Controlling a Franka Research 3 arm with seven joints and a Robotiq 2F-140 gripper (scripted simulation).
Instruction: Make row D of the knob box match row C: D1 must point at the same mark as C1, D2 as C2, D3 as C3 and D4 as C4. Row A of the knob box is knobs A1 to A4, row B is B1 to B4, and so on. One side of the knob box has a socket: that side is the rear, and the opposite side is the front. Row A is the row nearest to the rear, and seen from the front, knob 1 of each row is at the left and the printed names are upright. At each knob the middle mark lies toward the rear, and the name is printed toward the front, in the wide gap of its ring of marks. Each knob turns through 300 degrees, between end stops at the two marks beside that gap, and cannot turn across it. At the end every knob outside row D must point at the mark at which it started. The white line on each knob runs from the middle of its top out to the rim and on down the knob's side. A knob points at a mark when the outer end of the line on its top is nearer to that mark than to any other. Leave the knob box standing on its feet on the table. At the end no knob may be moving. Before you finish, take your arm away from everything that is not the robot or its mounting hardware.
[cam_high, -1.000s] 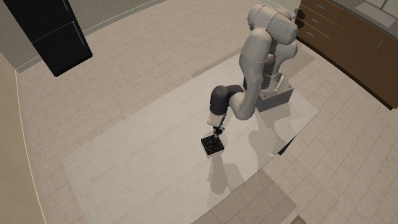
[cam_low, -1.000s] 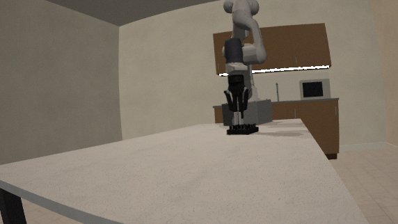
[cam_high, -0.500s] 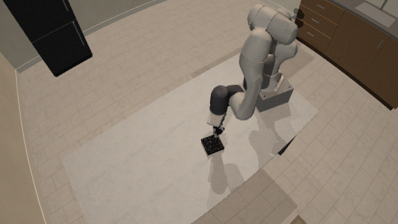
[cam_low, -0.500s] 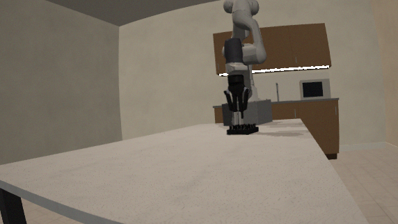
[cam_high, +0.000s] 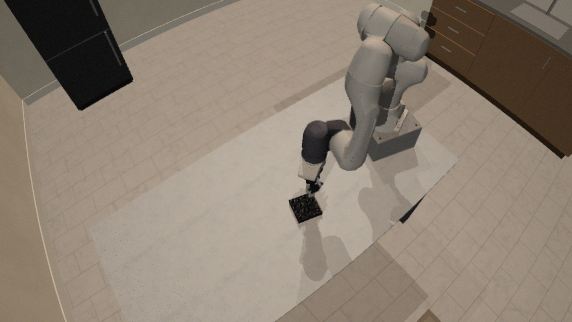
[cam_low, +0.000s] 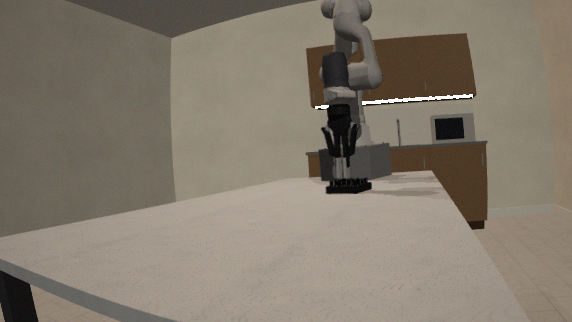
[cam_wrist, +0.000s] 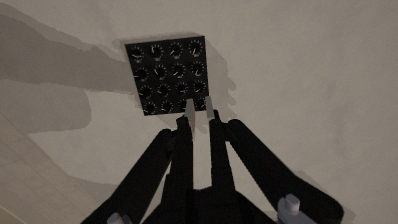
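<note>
Pale table (cam_high: 200, 215) (cam_low: 260, 235) (cam_wrist: 300, 65), knob box (cam_high: 305, 208) (cam_low: 348, 188) (cam_wrist: 167, 75) seemingly inside its edges

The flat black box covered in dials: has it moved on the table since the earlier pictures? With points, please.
No, the flat black knob box (cam_high: 305, 208) (cam_low: 348, 188) (cam_wrist: 167, 75) shows no visible shift against the pale rectangular table (cam_high: 200, 225) (cam_low: 280, 250) (cam_wrist: 310, 65).
</note>
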